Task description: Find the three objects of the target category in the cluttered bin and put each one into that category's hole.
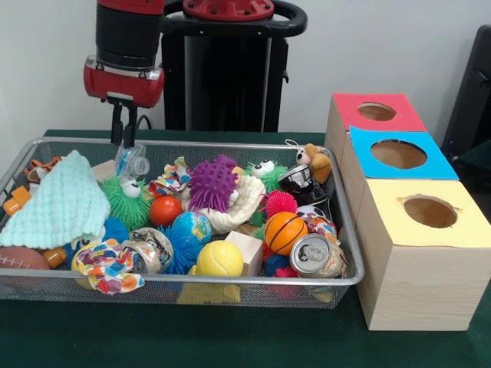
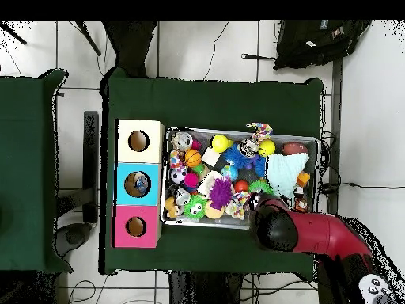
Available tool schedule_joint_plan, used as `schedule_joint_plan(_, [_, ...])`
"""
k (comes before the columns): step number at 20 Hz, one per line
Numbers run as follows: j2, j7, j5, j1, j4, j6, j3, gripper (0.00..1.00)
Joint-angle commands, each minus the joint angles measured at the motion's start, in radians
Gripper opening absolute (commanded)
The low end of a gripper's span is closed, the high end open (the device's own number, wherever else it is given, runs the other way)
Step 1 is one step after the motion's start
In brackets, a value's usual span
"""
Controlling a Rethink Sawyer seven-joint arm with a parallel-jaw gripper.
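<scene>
Front view: the gripper (image 1: 125,130) is seen lowered at the far left of the bin (image 1: 192,287), its fingers closed around a clear bottle (image 1: 132,162). Overhead view: the gripper is hidden beneath the arm (image 2: 304,231), and the blue-panelled hole (image 2: 138,184) is seen beside the bin (image 2: 317,158).

Red-and-black arm (image 1: 126,46) ending in a thin dark pincer (image 1: 124,126).

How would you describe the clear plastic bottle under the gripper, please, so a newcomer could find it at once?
Start at the wire-mesh bin and go to its far-left part, where the red and black arm comes down. Right below the gripper sits a small clear plastic bottle, beside the mint knitted cloth. It alone is see-through there; its neighbours are brightly coloured.
</scene>
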Motion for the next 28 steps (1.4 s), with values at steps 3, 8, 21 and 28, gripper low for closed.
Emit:
schedule_joint_plan(3, [-0.034,0.007,0.061,0.0,0.05,0.138,0.092,0.0])
schedule_joint_plan(8, [-0.054,0.012,0.078,0.012,0.056,0.151,0.087,0.0])
schedule_joint_plan(21, [-0.115,0.048,0.176,0.057,0.085,0.217,0.088,0.0])
schedule_joint_plan(28, [-0.123,0.069,0.21,0.091,0.086,0.213,0.073,0.0])
